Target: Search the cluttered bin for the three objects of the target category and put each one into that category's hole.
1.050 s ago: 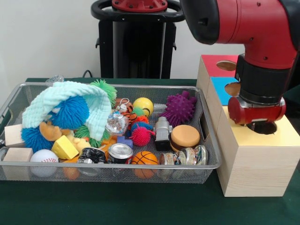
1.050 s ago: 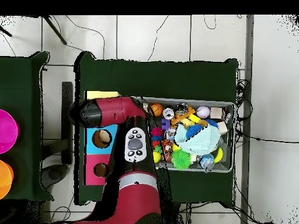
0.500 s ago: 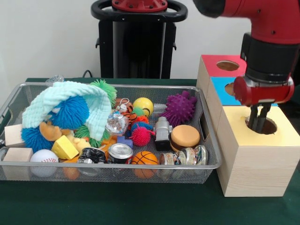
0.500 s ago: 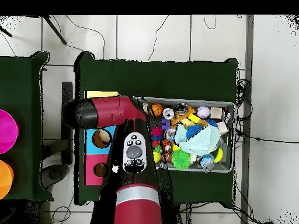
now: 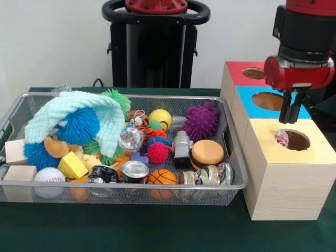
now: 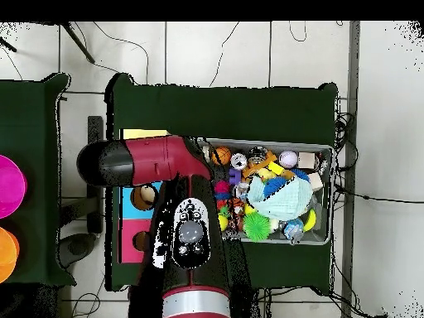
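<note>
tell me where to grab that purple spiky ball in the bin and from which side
Judging from the front view, grip the purple spiky ball across its round body, coming straight down from above. It sits on top of the clutter near the bin wall, top exposed; the soft spikes should give under the fingers.

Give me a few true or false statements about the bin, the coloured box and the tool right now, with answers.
1. The tool hangs above the yellow hole. True.
2. A small clear object sits at the yellow hole's rim. True.
3. The purple spiky ball lies on the box. False: it is in the wire bin.
4. The basketball is near the bin's front edge. True.
5. The cloth is red. False: light blue.
</note>
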Robot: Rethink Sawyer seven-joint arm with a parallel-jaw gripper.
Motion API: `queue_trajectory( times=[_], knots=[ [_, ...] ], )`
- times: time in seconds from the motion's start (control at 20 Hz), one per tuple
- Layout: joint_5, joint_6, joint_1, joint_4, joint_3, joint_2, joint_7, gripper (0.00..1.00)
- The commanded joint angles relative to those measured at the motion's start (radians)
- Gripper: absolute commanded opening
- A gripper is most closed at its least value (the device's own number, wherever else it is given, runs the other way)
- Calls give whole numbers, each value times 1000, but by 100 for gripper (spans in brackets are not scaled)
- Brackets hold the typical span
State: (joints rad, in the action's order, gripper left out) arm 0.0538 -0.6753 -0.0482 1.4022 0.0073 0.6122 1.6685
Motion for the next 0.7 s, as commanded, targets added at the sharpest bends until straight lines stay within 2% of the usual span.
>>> queue_trajectory(
  times=[0.05, 0.3, 0.7],
  knots=[
    [5, -118, 41, 101, 46, 1, 45, 0],
    [32, -17, 39, 92, 45, -57, 64, 0],
    [57, 11, 15, 48, 13, -115, 97, 0]
  ],
)
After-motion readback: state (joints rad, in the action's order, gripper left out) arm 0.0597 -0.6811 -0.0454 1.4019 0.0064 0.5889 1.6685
